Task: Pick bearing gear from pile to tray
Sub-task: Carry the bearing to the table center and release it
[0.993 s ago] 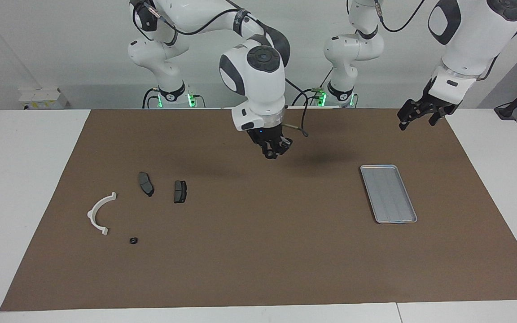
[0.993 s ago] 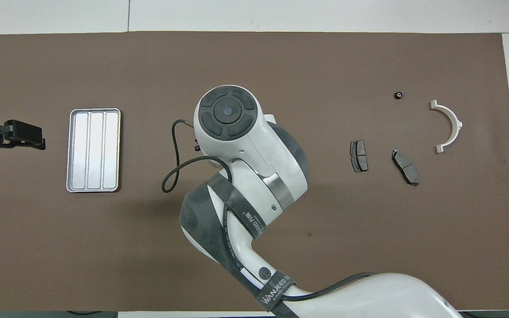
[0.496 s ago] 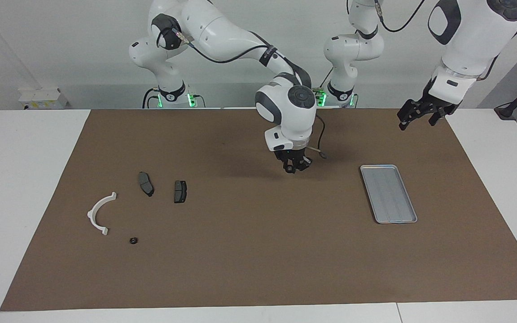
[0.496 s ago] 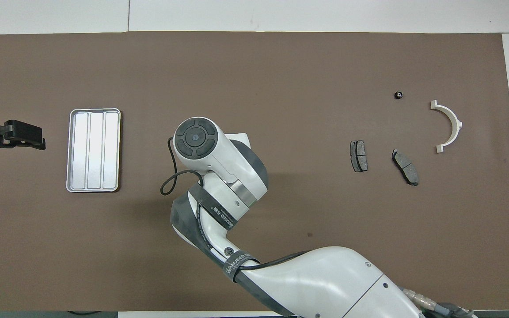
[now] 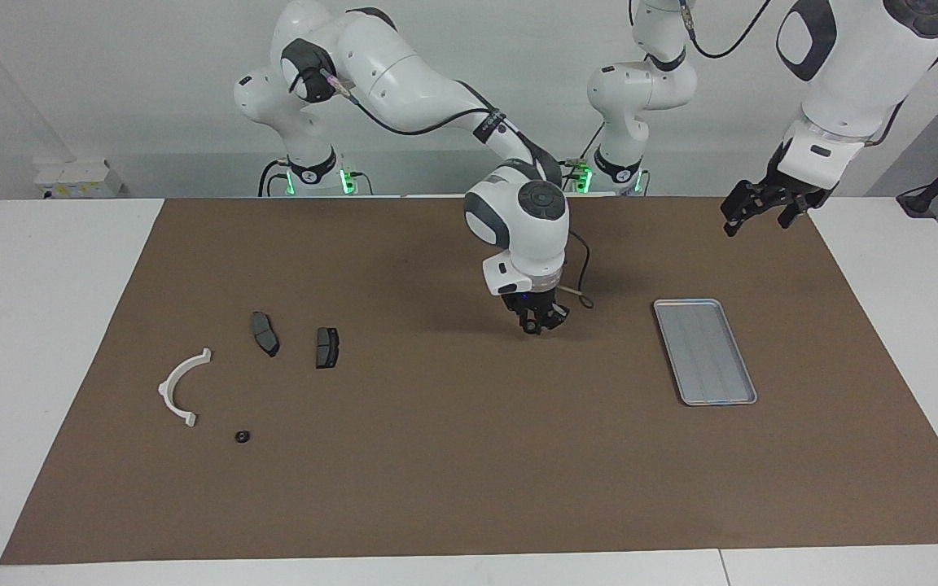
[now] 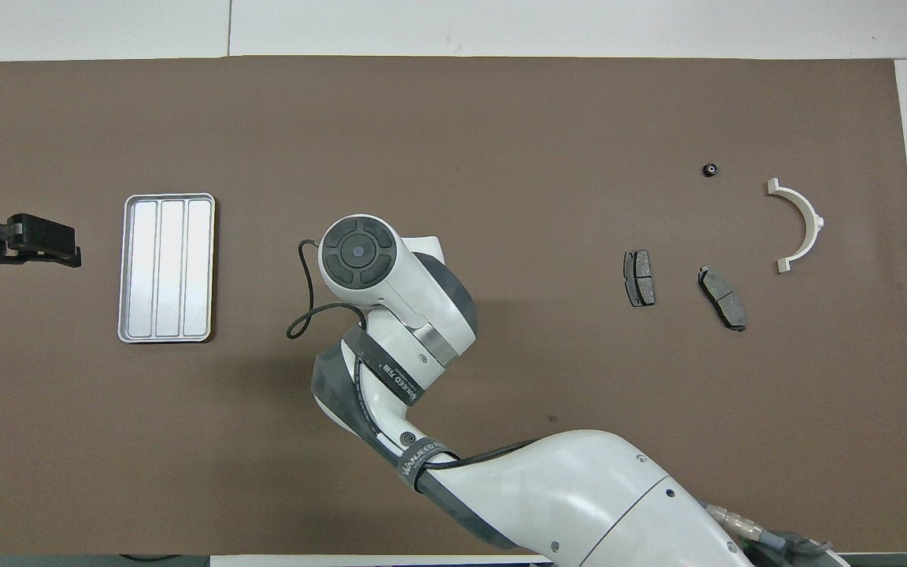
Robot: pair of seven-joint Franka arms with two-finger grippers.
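Observation:
One small black bearing gear (image 5: 242, 437) (image 6: 710, 168) lies on the brown mat at the right arm's end, beside the white half-ring bracket (image 5: 180, 387) (image 6: 800, 224) of the pile. The pile's two dark brake-pad plates (image 5: 265, 333) (image 5: 326, 347) lie nearer the robots. The silver tray (image 5: 704, 351) (image 6: 166, 268) holds nothing and lies toward the left arm's end. My right gripper (image 5: 537, 327) hangs low over the mat's middle, between pile and tray; its wrist hides it in the overhead view. My left gripper (image 5: 756, 225) (image 6: 68, 250) waits open in the air past the tray's end.
The brown mat (image 5: 469, 472) covers most of the white table. A black cable (image 6: 301, 315) loops off the right wrist, on the side toward the tray. Bare mat lies between the right gripper and the tray.
The right arm has swung from nearer the pile toward the tray and come down closer to the mat. The left arm and all the parts have stayed put.

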